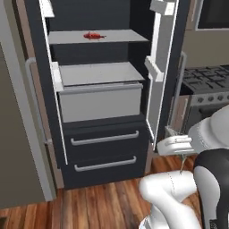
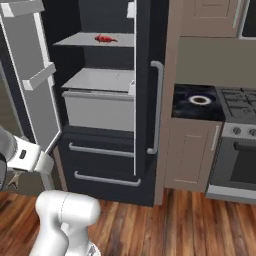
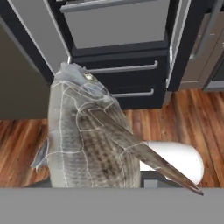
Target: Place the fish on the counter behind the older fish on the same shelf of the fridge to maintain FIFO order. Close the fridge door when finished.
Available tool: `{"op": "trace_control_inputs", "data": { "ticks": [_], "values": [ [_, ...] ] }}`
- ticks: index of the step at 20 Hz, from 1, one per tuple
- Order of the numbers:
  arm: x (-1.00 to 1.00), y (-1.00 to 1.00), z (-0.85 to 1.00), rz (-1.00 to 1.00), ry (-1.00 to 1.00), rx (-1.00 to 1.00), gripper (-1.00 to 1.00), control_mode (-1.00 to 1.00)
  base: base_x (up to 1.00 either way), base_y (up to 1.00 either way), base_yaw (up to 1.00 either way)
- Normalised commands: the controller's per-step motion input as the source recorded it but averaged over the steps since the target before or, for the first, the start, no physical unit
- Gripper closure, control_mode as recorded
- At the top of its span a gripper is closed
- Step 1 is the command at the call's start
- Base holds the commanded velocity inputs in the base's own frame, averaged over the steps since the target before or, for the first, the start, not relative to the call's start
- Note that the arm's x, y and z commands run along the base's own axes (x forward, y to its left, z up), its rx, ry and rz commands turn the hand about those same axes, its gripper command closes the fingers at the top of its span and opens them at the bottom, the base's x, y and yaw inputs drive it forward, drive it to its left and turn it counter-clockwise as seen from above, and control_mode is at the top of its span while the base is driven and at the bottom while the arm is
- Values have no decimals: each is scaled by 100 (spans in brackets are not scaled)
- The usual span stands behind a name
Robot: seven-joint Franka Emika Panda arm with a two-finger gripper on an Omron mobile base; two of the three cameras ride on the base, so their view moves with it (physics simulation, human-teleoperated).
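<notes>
Gripper (image 1: 182, 166) | clamped on fish (image 3: 83, 131) | low, before open fridge (image 1: 107, 147)

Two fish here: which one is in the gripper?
The silver-grey fish, looming close in the hand view; the red fish lies on the fridge shelf.

fish (image 3: 87, 135) close up, head up | fridge (image 3: 131, 48) drawers behind

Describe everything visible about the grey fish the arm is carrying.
The silver-grey scaly fish looms close in the hand view, head pointing up and away toward the black fridge's lower drawers, tail end out of sight below. Its skin looks dull, brownish-grey, with netlike scales, a pale eye and a long pointed fin slanting down to the right. It appears gripped from below.
</notes>
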Motion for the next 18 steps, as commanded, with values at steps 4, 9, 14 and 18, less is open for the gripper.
{"op": "trace_control_inputs", "data": {
  "ticks": [4,9,14,18],
  "values": [
    [0,0,0,0,0,0,100,100,46,36,-9],
    [0,0,0,0,0,0,100,100,67,0,-20],
    [0,0,0,0,0,0,100,100,83,6,-14],
    [0,0,0,0,0,0,100,100,86,15,-5]
  ]
}}
